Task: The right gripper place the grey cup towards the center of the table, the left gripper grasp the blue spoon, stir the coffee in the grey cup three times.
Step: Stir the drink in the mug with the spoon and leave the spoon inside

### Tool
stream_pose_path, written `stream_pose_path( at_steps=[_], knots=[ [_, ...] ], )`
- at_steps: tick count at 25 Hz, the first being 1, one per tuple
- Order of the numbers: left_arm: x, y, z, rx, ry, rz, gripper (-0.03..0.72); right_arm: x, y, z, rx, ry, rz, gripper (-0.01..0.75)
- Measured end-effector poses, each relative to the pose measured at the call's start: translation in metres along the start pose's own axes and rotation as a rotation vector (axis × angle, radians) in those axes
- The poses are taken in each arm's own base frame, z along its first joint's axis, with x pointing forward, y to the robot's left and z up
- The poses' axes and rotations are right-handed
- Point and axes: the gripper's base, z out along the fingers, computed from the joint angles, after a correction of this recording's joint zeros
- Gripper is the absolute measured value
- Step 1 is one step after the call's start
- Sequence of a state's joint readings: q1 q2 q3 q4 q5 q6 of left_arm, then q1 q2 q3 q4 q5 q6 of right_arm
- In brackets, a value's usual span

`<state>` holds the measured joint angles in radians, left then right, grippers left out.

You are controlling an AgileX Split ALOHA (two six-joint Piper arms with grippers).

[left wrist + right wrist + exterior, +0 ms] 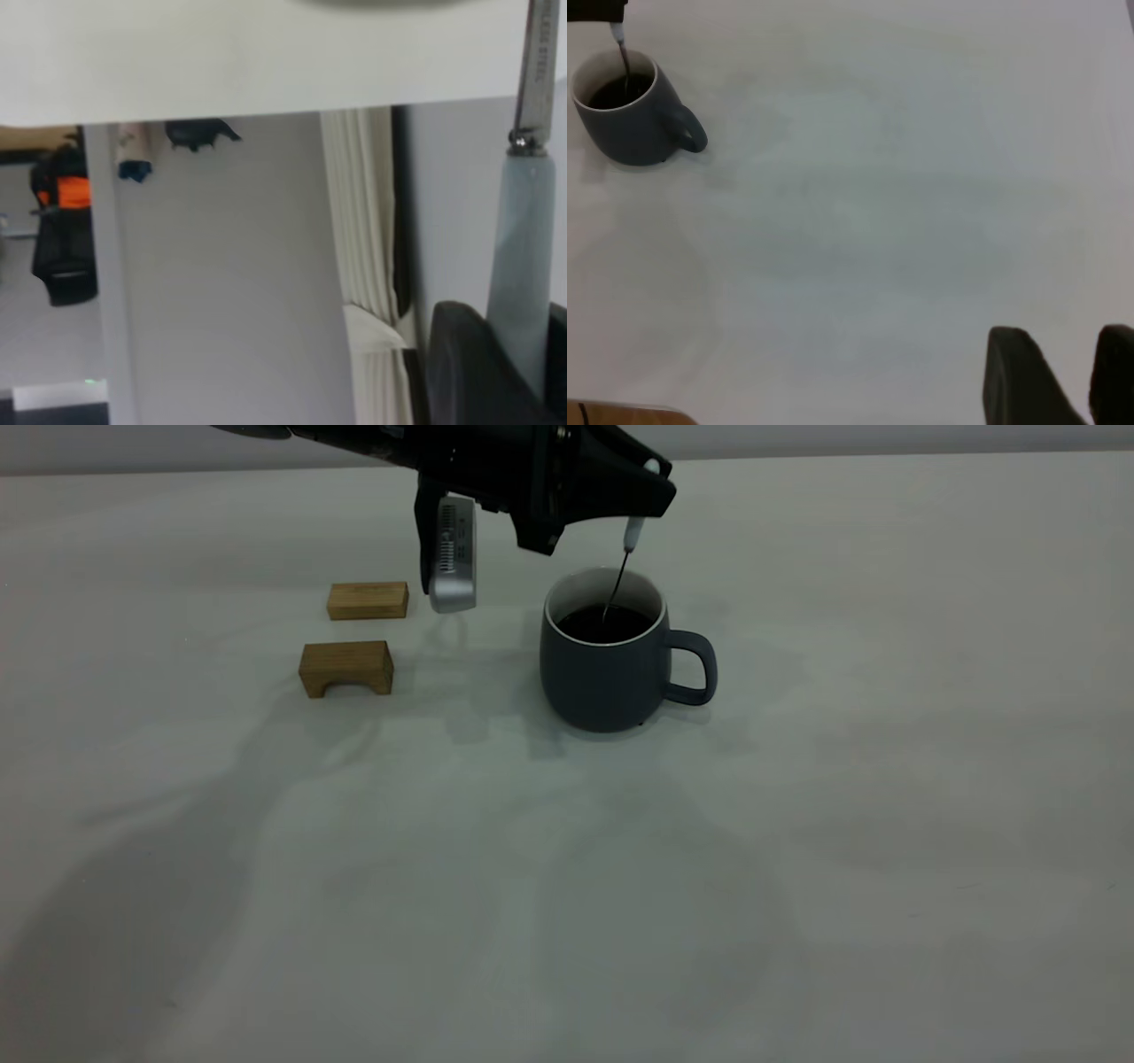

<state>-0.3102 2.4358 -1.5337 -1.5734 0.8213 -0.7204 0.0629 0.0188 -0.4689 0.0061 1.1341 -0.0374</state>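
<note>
The grey cup point(607, 664) stands upright near the middle of the table point(797, 868), its handle turned toward the right side. Dark coffee point(611, 622) fills it. My left gripper point(651, 498) hovers just above the cup, shut on the pale handle of the blue spoon point(633, 533). The spoon's thin metal neck slants down into the coffee, and its bowl is hidden under the liquid. In the left wrist view the blue spoon point(524, 257) sits between the dark fingers point(461, 372). The right gripper point(1081, 390) is partly open and holds nothing, far from the grey cup point(625, 119).
Two small wooden blocks point(368, 600) point(346, 667) lie left of the cup. A silver-grey ribbed part of the left arm point(453, 553) hangs low beside the farther block. The right gripper is outside the exterior view.
</note>
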Motion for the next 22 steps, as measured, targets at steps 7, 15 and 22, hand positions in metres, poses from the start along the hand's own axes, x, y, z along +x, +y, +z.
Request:
stream_pose_path(
  at_steps=[7, 15, 22],
  knots=[
    [-0.017, 0.006, 0.007, -0.039, -0.027, -0.013, 0.190, 0.000, 0.000, 0.000, 0.000, 0.000, 0.000, 0.237],
    [-0.015, 0.010, 0.007, -0.078, 0.017, -0.015, 0.337, 0.000, 0.000, 0.000, 0.000, 0.000, 0.000, 0.237],
    [0.010, 0.012, -0.002, -0.133, 0.126, 0.012, 0.405, 0.000, 0.000, 0.000, 0.000, 0.000, 0.000, 0.237]
  ],
)
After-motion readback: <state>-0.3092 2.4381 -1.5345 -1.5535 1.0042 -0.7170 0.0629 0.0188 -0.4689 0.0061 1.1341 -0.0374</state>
